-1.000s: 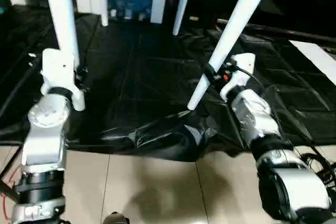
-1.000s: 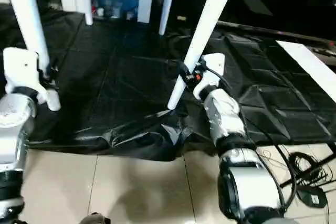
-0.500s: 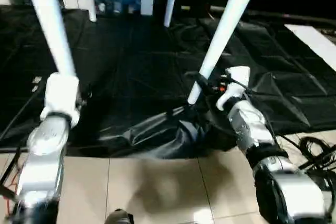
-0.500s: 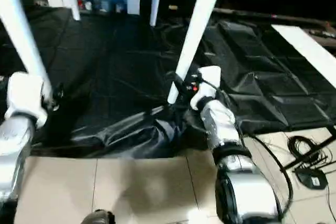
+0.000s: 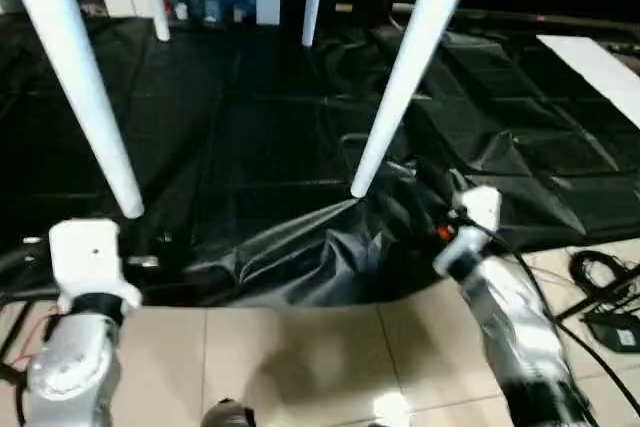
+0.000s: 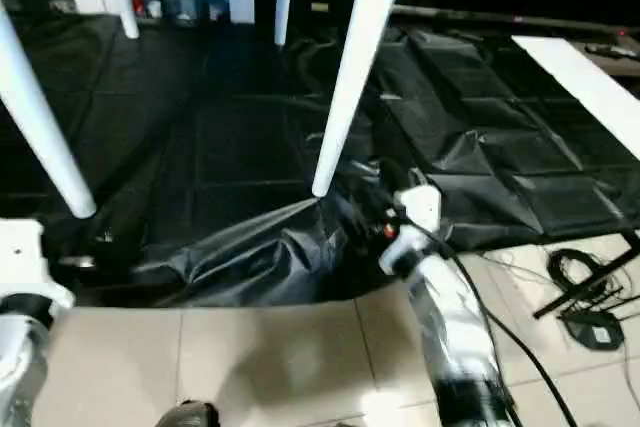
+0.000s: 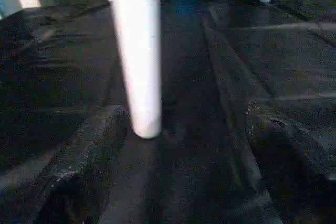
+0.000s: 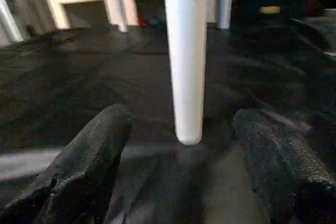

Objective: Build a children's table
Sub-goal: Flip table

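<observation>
With the children's table (image 5: 415,57) standing on its four legs on the black sheet (image 5: 250,117), we list left hand (image 7: 168,145) and right hand (image 8: 184,156) as spread wide, empty, just short of the near legs.

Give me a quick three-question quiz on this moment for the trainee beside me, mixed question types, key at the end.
1. True or false: the right gripper is clamped on the near right leg.
2. Multiple choice: what do the legs' feet rest on? A) bare tiles B) black sheet C) a wooden bench
3. Short answer: how do the left gripper's jaws stand relative to the near left leg?

Key:
1. False. Its jaws are open, with the leg's foot ahead of them, untouched.
2. B.
3. Open, apart from the leg, which stands ahead of them.
</observation>
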You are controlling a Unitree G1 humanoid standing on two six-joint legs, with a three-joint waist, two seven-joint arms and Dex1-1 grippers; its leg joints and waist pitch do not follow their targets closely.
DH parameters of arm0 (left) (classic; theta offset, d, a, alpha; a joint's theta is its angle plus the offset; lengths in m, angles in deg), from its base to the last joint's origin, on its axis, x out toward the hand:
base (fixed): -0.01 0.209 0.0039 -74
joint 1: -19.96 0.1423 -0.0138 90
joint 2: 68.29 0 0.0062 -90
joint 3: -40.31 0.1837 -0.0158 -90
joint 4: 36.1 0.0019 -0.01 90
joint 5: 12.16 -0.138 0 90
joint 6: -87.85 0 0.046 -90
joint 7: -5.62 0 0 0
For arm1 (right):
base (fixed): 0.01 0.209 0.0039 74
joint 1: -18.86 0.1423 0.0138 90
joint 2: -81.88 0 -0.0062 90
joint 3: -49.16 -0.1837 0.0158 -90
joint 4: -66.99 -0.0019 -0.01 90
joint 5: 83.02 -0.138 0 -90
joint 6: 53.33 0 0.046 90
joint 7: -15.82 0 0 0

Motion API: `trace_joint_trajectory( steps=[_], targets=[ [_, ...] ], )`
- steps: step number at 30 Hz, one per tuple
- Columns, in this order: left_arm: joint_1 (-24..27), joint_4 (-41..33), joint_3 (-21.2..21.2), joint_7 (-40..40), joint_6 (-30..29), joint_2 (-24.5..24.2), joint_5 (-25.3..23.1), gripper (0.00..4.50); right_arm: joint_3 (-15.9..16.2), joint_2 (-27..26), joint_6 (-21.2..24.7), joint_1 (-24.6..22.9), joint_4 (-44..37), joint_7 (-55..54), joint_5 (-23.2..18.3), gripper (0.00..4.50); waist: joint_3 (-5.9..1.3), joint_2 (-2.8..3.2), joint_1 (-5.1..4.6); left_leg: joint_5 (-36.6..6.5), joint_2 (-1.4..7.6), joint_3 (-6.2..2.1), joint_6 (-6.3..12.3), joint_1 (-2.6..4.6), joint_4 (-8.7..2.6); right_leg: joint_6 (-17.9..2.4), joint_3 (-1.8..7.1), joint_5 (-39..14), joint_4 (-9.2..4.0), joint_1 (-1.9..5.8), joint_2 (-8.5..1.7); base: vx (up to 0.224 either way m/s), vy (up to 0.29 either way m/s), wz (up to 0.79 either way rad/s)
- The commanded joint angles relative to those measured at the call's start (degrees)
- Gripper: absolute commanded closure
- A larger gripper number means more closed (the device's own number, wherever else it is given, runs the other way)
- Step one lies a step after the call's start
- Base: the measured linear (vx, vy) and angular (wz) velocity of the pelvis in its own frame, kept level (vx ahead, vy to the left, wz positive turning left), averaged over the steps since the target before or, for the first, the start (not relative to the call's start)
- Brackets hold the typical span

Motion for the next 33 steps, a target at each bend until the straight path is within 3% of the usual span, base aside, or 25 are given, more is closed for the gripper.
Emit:
trace_joint_trajectory(
  steps=[1, 5, 6, 7, 8, 9, 12, 13, 14, 15, 16, 17, 18, 19, 20, 21, 22, 23, 24, 25, 26, 27, 28, 30, 33],
  targets=[
    [0.0, -1.1, 1.7, -0.7, 0.1, 0.4, -0.3, 0.45, -0.8, -0.4, 2.5, -1.8, -3.3, -4.0, 1.3, 0.95, -2.39, 0.8, -0.43, -35.4, 2.49, -2.46, -6.01, 3.0, -5.05, -2.1, 1.94, -32.3, -6.73, -0.59, -3.1, 0.0, 0.0, 0.0],
    [0.1, 0.0, 3.6, -2.1, 1.5, -1.1, -2.1, 0.45, -0.8, -1.6, 3.8, -4.1, -5.7, -7.2, 2.8, 0.95, -2.18, 0.48, -1.54, -37.4, 2.34, -3.05, -6.68, 2.55, -5.51, -1.4, 1.35, -34.0, -6.83, -0.28, -3.12, 0.0, 0.0, 0.0],
    [0.5, -0.1, 3.7, -1.9, 2.8, -1.2, -2.6, 0.45, 0.9, -1.1, 3.5, -3.9, -5.4, -6.2, 4.0, 0.95, -1.94, -0.11, -1.03, -37.8, 0.93, -4.96, -4.5, -1.27, -7.48, -1.9, -1.45, -34.2, -5.91, 2.99, -4.29, 0.0, 0.0, 0.0],
    [0.6, -0.3, 3.6, -1.6, 3.3, -1.1, -2.9, 0.45, 1.9, -0.8, 3.1, -3.4, -4.8, -5.3, 4.8, 0.95, -1.94, -0.11, -1.03, -37.8, 0.93, -4.96, -4.5, -1.27, -7.48, -1.9, -1.45, -34.2, -5.91, 2.99, -4.29, 0.0, 0.0, 0.0],
    [1.2, -0.2, 3.3, -0.5, 4.1, -0.8, -3.4, 0.45, 4.6, -0.2, 2.3, -2.1, -2.9, -3.5, 6.3, 0.95, -2.29, 1.57, -2.04, -41.8, 0.69, -7.52, -5.67, -2.0, -9.09, -5.0, -3.37, -25.5, -3.17, 3.74, -2.64, -0.053, 0.024, 0.23],
    [1.5, -0.3, 3.3, 0.1, 4.0, -0.6, -3.8, 0.45, 5.7, 0.0, 1.8, -1.2, -1.6, -2.5, 6.9, 0.95, -2.45, 2.07, -2.3, -44.0, 0.71, -8.81, -7.22, -1.81, -9.49, -6.0, -3.71, -21.9, -2.45, 4.16, -2.04, -0.053, 0.024, 0.23],
    [2.9, -0.5, 4.2, 0.5, 2.6, -0.8, -4.0, 0.45, 7.6, 0.4, 1.2, 0.7, 0.7, -1.3, 7.9, 0.95, -1.37, 2.93, -3.14, -51.6, 2.32, -16.77, -7.69, -0.04, -12.65, -11.0, -3.82, -11.9, 3.06, 4.02, 1.24, -0.006, -0.038, 0.32],
    [3.0, -0.7, 4.3, 0.5, 1.4, -0.8, -3.9, 0.45, 7.7, 0.5, 1.0, 1.0, 1.0, -1.1, 8.0, 0.95, -1.08, 3.17, -2.35, -52.8, 2.18, -17.36, -7.58, -0.04, -13.38, -11.8, -3.52, -12.3, 4.54, 3.78, 1.93, -0.016, -0.149, 0.74],
    [3.6, -0.8, 3.4, 1.2, 0.2, 0.0, -3.3, 0.45, 7.7, 0.6, 1.5, 1.4, 1.8, -0.1, 7.5, 0.95, -1.69, 1.64, -0.64, -49.1, -0.02, -16.67, -4.27, -0.58, -12.33, -13.2, -1.22, -14.4, 5.83, 3.33, 2.77, -0.028, -0.28, 1.14],
    [4.1, -1.0, 3.0, 1.5, -0.5, 0.2, -3.3, 0.45, 7.6, 0.7, 1.7, 1.5, 2.2, 0.6, 7.1, 0.95, -2.35, -1.25, 0.3, -35.7, -5.63, -13.11, -1.68, -1.7, -6.6, -15.5, 2.19, -21.7, -2.11, 2.53, -3.13, -0.016, -0.227, 0.87],
    [4.4, -1.1, 2.6, 1.7, -0.9, 0.2, -3.3, 0.45, 7.5, 0.8, 1.9, 1.5, 2.5, 1.1, 6.8, 0.95, -1.77, -2.79, 1.2, -24.1, -7.8, -9.87, 0.0, 0.66, 3.66, -14.8, 1.99, -33.1, -9.34, -0.25, -8.73, -0.025, -0.205, 0.74],
    [4.8, -1.0, 2.3, 1.9, -0.6, 0.2, -3.8, 0.45, 6.5, 0.4, 3.4, 1.1, 2.9, 1.3, 5.2, 0.95, -1.64, -0.83, 1.45, -14.1, -4.74, -8.87, -0.83, 3.16, 7.46, -14.0, 6.29, -41.1, -10.36, -1.46, -10.26, 0.031, -0.15, 0.31],
    [5.0, -0.8, 2.2, 1.9, -0.3, 0.1, -4.1, 0.45, 5.8, 0.1, 4.4, 0.9, 3.1, 1.3, 4.1, 0.95, -0.46, -2.06, 5.05, -8.7, -3.52, -8.85, 1.33, -2.17, 6.61, -5.1, 10.74, -41.3, -8.53, 5.86, -10.51, 0.031, -0.15, 0.31],
    [5.1, -0.5, 2.3, 1.7, 0.1, -0.3, -4.5, 0.45, 5.7, 0.1, 4.1, 0.7, 3.3, 0.8, 4.4, 0.95, -0.65, -2.3, 6.11, -11.1, -3.28, -8.87, 2.4, -1.74, 7.03, -3.2, 12.1, -38.9, -8.05, 5.93, -11.27, 0.032, -0.123, 0.14],
    [5.3, -0.1, 2.8, 1.4, 0.1, -0.9, -5.0, 0.45, 5.6, 0.2, 3.7, 0.3, 3.9, 0.8, 4.3, 0.95, -1.49, -2.05, 8.38, -16.0, -3.5, -8.79, 3.45, -0.3, 8.35, -4.1, 15.41, -29.6, -7.69, 6.42, -12.43, -0.032, -0.066, 0.44],
    [5.3, -0.1, 2.8, 1.4, 0.1, -0.9, -5.0, 0.45, 5.6, 0.2, 3.7, 0.3, 3.9, 0.8, 4.3, 0.95, -1.35, -2.64, 9.58, -16.2, -3.88, -8.66, 3.11, 0.95, 7.99, -9.5, 15.98, -15.7, -7.3, 6.94, -10.23, -0.032, -0.066, 0.44],
    [5.0, 1.0, 4.1, -0.3, -0.8, -2.4, -5.0, 0.45, 5.4, 0.4, 3.0, -0.7, 5.6, -0.1, 4.7, 0.95, -1.29, -0.9, 10.31, -15.5, -3.34, -9.16, 2.73, 1.41, 7.31, -13.2, 16.12, -8.9, -7.13, 7.01, -9.22, -0.031, 0.012, 0.49],
    [5.0, 1.0, 4.1, -0.3, -0.8, -2.4, -5.0, 0.45, 5.4, 0.4, 3.0, -0.7, 5.6, -0.1, 4.7, 0.95, -1.57, -0.44, 10.57, -14.6, -3.02, -8.92, 2.25, 2.55, 5.81, -15.8, 15.28, -2.7, -6.87, 6.96, -6.59, -0.023, 0.099, 0.38],
    [3.6, 2.5, 4.7, -2.3, 0.4, -3.1, -3.3, 0.45, 5.2, 0.4, 3.2, -1.6, 6.8, -1.5, 5.4, 0.95, -3.45, 1.31, 9.27, -5.0, -0.49, -7.65, 6.17, 7.3, -2.03, -16.0, 8.41, 10.3, -1.48, 4.92, 2.0, -0.023, 0.099, 0.38],
    [3.6, 2.5, 4.7, -2.3, 0.4, -3.1, -3.3, 0.45, 5.2, 0.4, 3.2, -1.6, 6.8, -1.5, 5.4, 0.95, -3.45, 1.31, 9.27, -5.0, -0.49, -7.65, 6.17, 7.3, -2.03, -16.0, 8.41, 10.3, -1.48, 4.92, 2.0, -0.031, 0.124, 0.42],
    [1.3, 4.9, 6.1, -5.3, 2.9, -3.8, -1.6, 0.45, 4.7, 0.3, 2.1, -3.4, 5.9, -1.1, 4.7, 0.95, -4.96, 3.05, 7.51, 17.7, 6.31, -9.95, 19.12, 11.21, -0.77, -9.7, 3.98, 1.4, 3.24, -2.63, 1.15, -0.031, 0.116, 0.5],
    [0.3, 6.2, 6.6, -7.6, 4.1, -3.9, -0.3, 0.45, 4.4, 0.1, 1.9, -4.8, 4.3, 0.5, 3.0, 0.95, -4.19, 3.65, 8.08, 18.9, 6.5, -8.84, 18.47, 8.92, -1.07, -9.4, 3.69, 0.3, 2.83, -2.18, 0.54, -0.031, 0.116, 0.5],
    [0.0, 6.6, 6.7, -8.4, 4.5, -3.9, 0.3, 0.45, 4.3, 0.0, 1.9, -5.2, 3.7, 1.1, 2.3, 0.95, -3.78, 3.27, 7.96, 13.6, 4.55, -6.43, 15.89, 7.16, -0.79, -9.8, 3.84, 0.6, 1.22, -1.3, 0.1, -0.024, 0.112, 0.39],
    [-1.6, 10.7, 7.7, -14.2, 10.3, -2.6, 4.8, 0.45, 4.7, 0.4, 0.7, -8.4, 0.6, 4.5, 1.0, 0.95, -2.78, 1.73, 7.58, -0.8, 1.35, -4.52, 10.93, 5.97, -0.88, -10.8, 5.22, -2.6, -1.05, 0.33, -0.96, -0.036, 0.092, 0.19],
    [-2.6, 14.0, 8.4, -17.8, 10.0, -2.1, 7.6, 0.45, 6.1, 1.3, 1.6, -10.1, -1.4, 7.7, -0.4, 0.95, -2.63, 1.85, 5.52, -16.1, 1.36, -4.24, 3.01, 5.31, -3.02, -9.6, 5.34, -7.1, -1.79, 1.41, -1.44, -0.015, 0.023, 0.0]
  ],
)
